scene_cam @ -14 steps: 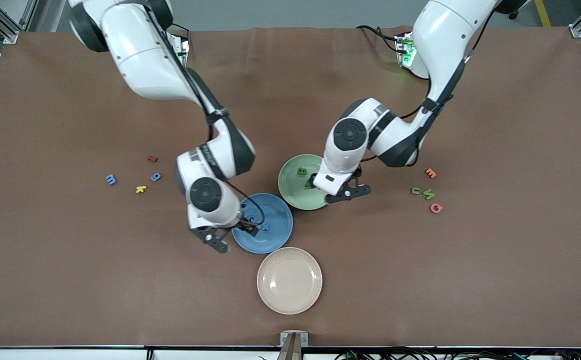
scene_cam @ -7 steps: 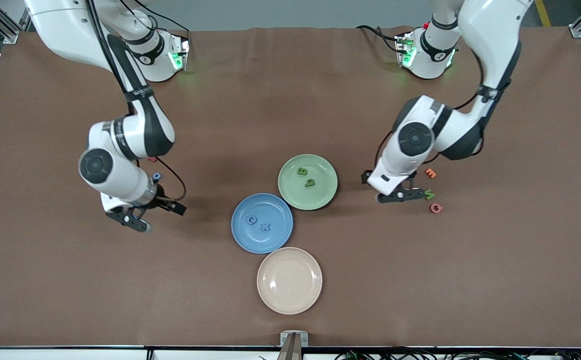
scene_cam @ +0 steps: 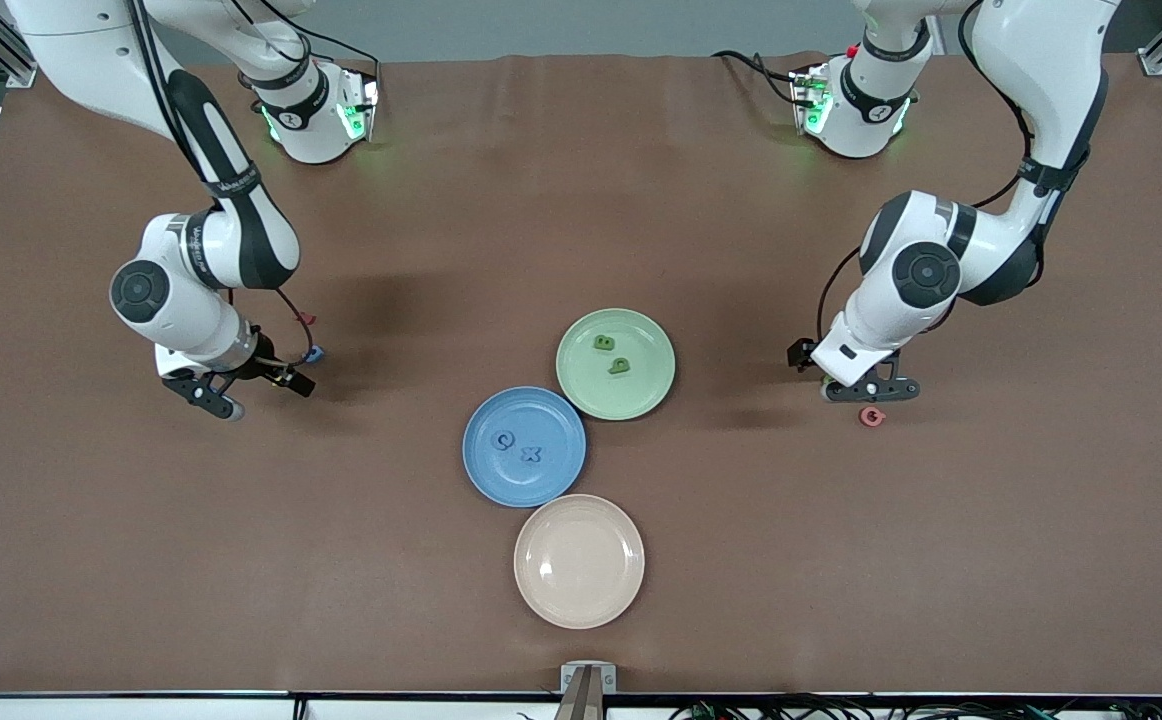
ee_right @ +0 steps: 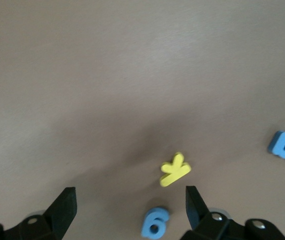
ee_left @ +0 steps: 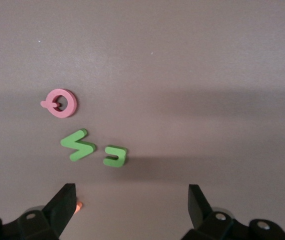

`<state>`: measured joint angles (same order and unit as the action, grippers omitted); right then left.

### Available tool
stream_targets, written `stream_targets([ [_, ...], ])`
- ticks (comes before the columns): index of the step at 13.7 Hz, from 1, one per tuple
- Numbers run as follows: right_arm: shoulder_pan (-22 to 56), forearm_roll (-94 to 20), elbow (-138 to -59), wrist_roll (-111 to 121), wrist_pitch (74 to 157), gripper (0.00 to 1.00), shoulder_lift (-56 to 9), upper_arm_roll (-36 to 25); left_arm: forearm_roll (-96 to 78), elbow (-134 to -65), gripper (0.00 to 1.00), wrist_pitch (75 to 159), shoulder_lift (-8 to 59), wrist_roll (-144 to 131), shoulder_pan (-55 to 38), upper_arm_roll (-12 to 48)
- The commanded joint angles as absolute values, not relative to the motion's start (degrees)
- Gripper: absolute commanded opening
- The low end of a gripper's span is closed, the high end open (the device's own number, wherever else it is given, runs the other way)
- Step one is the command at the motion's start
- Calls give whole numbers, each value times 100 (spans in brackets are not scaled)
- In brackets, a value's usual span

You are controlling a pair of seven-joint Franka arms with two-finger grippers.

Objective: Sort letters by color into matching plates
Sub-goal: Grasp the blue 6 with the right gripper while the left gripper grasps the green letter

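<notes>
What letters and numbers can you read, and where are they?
"k": yellow letter on the table.
"6": loose blue piece beside it.
"x": blue letter in the blue plate.
Green letters in the green plate: too small to read.

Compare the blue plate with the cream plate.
The blue plate holds two blue letters; the cream plate holds nothing. The cream plate lies nearer the front camera than the blue plate. Both are round, shallow, similar in size, and their rims look to be touching.
</notes>
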<state>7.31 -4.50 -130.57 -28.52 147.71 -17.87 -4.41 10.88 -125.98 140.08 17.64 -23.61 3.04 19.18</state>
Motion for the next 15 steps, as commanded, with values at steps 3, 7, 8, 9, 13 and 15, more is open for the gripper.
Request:
stream_targets([
  [3,589,-431,-13658,-2856,15372,93,-1705,-316,1125,-12858,98,14484,1898,-2110,475,1951],
  [7,668,-501,-13729,-2892,15451,91,-1933,-290,1116,-12858,96,14739,2240,-2109,483,1934],
  [8,677,-501,-13720,-2900,15434,90,-1951,-281,1116,-12858,96,14835,2320,-2118,475,1925],
  [9,703,-501,-13728,-2909,15407,90,-1951,-264,1116,-12841,95,14975,2407,-2118,475,1916],
  [13,826,-519,-13729,-2953,15398,84,-1986,-264,1536,-12736,91,15152,2645,-2153,544,1890],
  [15,826,-519,-13737,-2953,15372,78,-1986,-264,1757,-12683,91,15161,2707,-2171,615,1898],
])
